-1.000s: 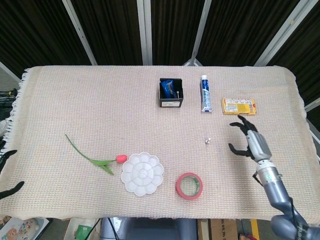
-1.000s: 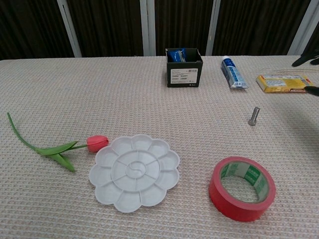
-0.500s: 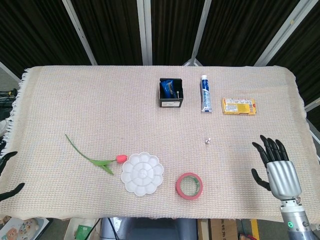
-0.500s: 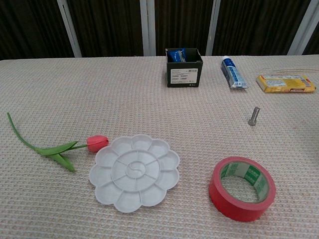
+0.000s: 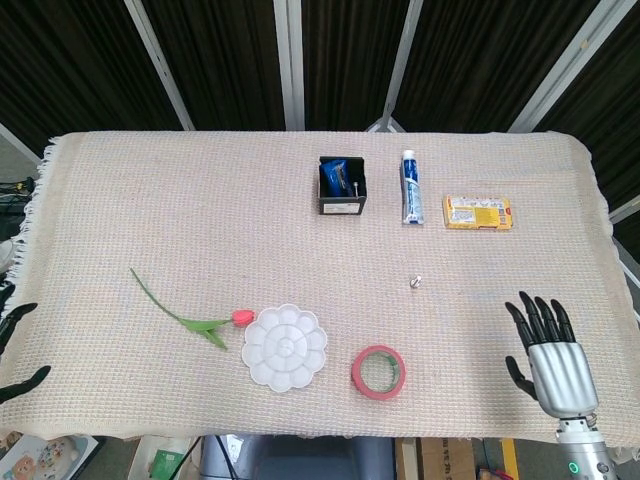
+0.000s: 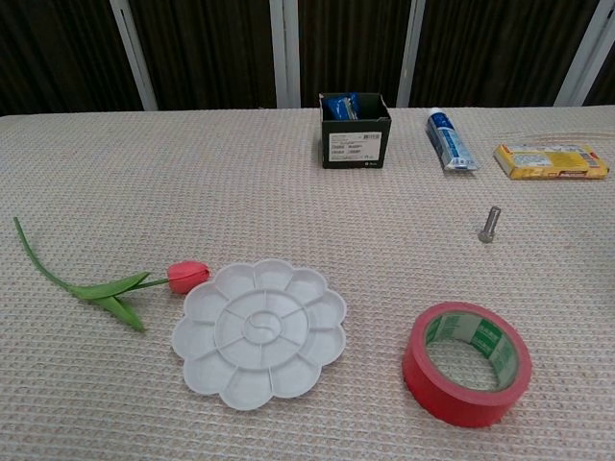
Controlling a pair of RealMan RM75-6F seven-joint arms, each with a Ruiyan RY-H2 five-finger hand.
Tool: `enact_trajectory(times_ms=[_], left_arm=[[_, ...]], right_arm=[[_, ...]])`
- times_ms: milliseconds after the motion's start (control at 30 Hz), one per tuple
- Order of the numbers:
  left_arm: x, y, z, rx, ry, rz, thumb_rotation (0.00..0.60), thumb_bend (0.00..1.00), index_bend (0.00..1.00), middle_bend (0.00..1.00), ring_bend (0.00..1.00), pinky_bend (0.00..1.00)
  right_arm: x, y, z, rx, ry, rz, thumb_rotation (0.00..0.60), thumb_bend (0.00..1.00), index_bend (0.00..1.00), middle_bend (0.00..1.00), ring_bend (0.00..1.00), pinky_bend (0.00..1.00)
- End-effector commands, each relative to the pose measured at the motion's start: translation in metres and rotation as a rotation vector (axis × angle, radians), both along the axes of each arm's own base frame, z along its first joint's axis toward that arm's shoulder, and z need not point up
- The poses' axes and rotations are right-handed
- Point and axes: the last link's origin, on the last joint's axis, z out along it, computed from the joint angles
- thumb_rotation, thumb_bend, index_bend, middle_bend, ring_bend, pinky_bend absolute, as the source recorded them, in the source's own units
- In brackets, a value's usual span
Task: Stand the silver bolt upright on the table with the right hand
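Fingers spread and holding nothing, my right hand (image 5: pixel 548 352) hovers at the table's near right edge, well apart from the silver bolt (image 5: pixel 416 282) standing upright on the cloth.

Even overhead light is falling on the table (image 5: pixel 200 210); shadows are staying faint (both views sharp), background beyond it reading dark.

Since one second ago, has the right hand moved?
Yes. The right hand has pulled back toward the near table edge, away from the yellow box it was close to, and its fingers are spread and hold nothing.
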Motion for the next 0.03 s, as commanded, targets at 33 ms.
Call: enact_trajectory(times_ms=[33], left_arm=[[0.0003, 0.0009, -0.0022, -0.006, 0.004, 0.0, 0.6, 0.25, 0.21, 0.0, 0.0, 0.0]], right_arm=[[-0.0017, -0.0015, 0.0026, -0.016, -0.005, -0.007, 0.6, 0.37, 0.11, 0.0, 0.01, 0.0]])
